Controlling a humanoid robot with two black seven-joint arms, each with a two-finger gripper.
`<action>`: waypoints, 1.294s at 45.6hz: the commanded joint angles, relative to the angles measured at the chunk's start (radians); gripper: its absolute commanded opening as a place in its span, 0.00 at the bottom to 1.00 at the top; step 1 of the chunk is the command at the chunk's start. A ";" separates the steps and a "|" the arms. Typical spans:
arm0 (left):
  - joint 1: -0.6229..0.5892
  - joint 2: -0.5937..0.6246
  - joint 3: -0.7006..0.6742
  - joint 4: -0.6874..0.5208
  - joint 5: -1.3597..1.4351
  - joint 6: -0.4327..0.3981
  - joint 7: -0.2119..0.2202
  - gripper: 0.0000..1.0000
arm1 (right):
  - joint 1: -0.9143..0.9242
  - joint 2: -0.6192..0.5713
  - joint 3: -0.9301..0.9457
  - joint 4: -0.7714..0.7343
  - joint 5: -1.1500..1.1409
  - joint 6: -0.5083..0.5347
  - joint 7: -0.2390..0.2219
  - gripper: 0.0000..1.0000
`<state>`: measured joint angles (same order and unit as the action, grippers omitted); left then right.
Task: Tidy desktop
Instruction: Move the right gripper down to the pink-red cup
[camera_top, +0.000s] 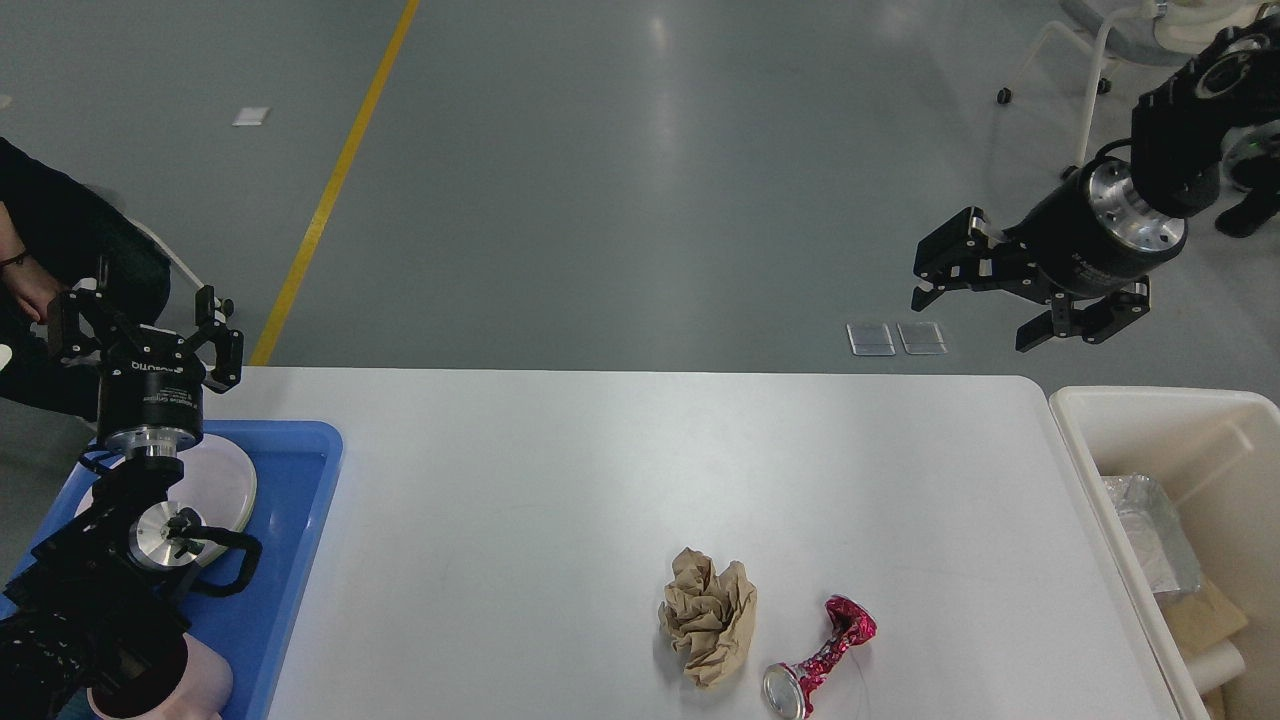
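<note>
The white desktop (560, 470) holds a crumpled brown paper ball (708, 620) and a crushed red can (820, 660) near its front edge, side by side. My left gripper (148, 325) is open and empty, held about level and pointing away above the far end of the blue tray (295, 520). My right gripper (968, 322) is open and empty, held high in the air beyond the table's far right corner, pointing left and down.
The blue tray at the left holds a white plate (225, 485) and a pink item (210, 685). A cream bin (1150, 402) at the right holds crumpled foil (1150, 530) and cardboard. A person in black (50, 240) is at the far left.
</note>
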<state>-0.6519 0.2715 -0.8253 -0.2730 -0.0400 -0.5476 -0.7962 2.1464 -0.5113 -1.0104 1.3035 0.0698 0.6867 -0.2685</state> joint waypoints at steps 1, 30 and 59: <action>0.000 0.000 0.000 0.000 0.000 0.000 0.002 0.97 | 0.073 0.004 0.007 0.096 0.004 0.028 -0.001 1.00; 0.000 0.000 0.000 0.000 0.000 0.000 0.002 0.97 | -0.690 0.063 0.263 -0.045 0.004 -0.153 -0.006 1.00; 0.000 -0.002 0.000 0.000 0.000 0.000 0.002 0.97 | -0.964 0.191 0.345 -0.250 0.001 -0.257 -0.006 1.00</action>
<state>-0.6519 0.2703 -0.8253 -0.2730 -0.0398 -0.5476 -0.7946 1.1978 -0.3276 -0.6641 1.0573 0.0707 0.4395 -0.2754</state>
